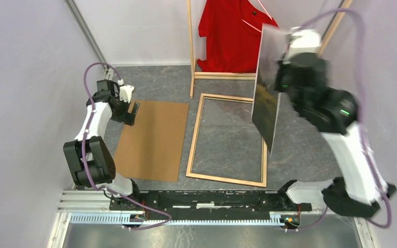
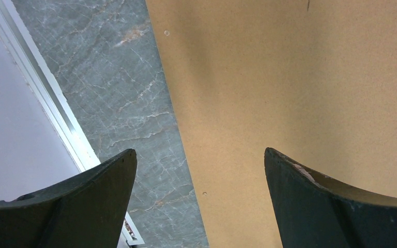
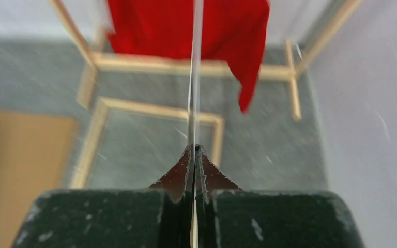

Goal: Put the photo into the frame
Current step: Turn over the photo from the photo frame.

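Observation:
The photo hangs on edge in the air, held high over the frame's right rail; its dark printed side faces left. In the right wrist view it shows as a thin pale edge. My right gripper is shut on the photo's upper right edge, and in its own view the jaws pinch the sheet. The frame lies flat on the grey table, light wood up, and also shows in the right wrist view. My left gripper is open and empty over the left edge of the brown backing board, as its own view shows.
The brown backing board lies left of the frame. A wooden clothes rack with a red shirt stands behind the frame. Grey walls close in left and right. A metal rail runs along the near edge.

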Controlling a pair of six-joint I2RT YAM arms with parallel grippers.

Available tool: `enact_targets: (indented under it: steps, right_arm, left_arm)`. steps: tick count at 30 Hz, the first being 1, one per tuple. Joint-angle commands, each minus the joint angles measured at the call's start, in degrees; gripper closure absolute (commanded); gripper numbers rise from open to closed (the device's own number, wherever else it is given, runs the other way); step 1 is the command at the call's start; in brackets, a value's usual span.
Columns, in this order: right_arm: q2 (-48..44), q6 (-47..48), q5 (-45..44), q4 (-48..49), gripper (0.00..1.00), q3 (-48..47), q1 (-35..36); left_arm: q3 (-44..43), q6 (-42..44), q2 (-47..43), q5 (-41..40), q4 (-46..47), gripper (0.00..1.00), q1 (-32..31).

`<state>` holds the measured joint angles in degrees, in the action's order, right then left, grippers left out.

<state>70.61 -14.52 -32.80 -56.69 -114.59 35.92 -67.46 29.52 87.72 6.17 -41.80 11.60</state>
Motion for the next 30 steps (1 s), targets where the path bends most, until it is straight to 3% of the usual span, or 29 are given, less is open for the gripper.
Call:
enact_targets:
  steps: [1, 7, 13, 24, 30]
  right_arm:
    - [6.33, -0.54, -17.68, -15.25, 1.0, 7.34, 3.96]
    - [5.06, -0.62, -22.33, -15.21, 1.0, 14.82, 4.92]
    - [5.65, 0.24, -24.11, -15.1, 1.0, 12.18, 4.98]
    - [-0.48, -0.35, -45.89, -11.51, 1.0, 11.66, 4.83]
    - [-3.37, 5.47, -47.92, -6.99, 1.0, 17.15, 3.05]
  left_arm:
    - [2.25, -0.74, -2.46, -0.28, 1.12, 0.02, -0.01]
    - [2.68, -0.56, -1.68, -1.05, 1.51, 0.03, 0.01]
    - [2.8, -0.78, -1.06, -1.22, 1.64, 0.03, -0.03]
    - [3.93, -1.13, -0.84, -1.54, 2.35, 0.04, -0.02]
    - [3.68, -1.07, -1.24, -1.54, 2.33, 0.04, -0.01]
